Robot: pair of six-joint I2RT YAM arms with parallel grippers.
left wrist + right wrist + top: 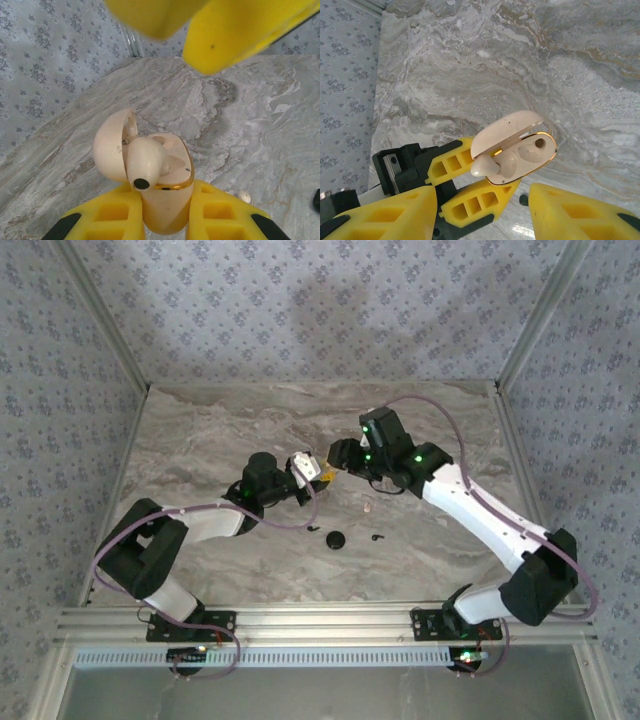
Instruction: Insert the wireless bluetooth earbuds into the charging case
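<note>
My left gripper [165, 202] is shut on the lower body of a cream charging case [167, 212] with a gold rim, held above the table with its lid [109, 145] swung open. One cream earbud [145, 160] with a black spot leans in one socket of the case and sticks out past the rim; the other socket [538, 143] is empty. A second small cream bud [243, 196] lies on the table beside the case. My right gripper [480, 220] hovers just over the case, open, with nothing between its yellow fingers [235, 30].
On the marble table [200, 440], in front of the grippers, lie a round black puck [336, 539] and two tiny black pieces [314, 529] [377, 535]. Patterned walls stand at the back and both sides. An aluminium rail [320, 620] runs along the near edge.
</note>
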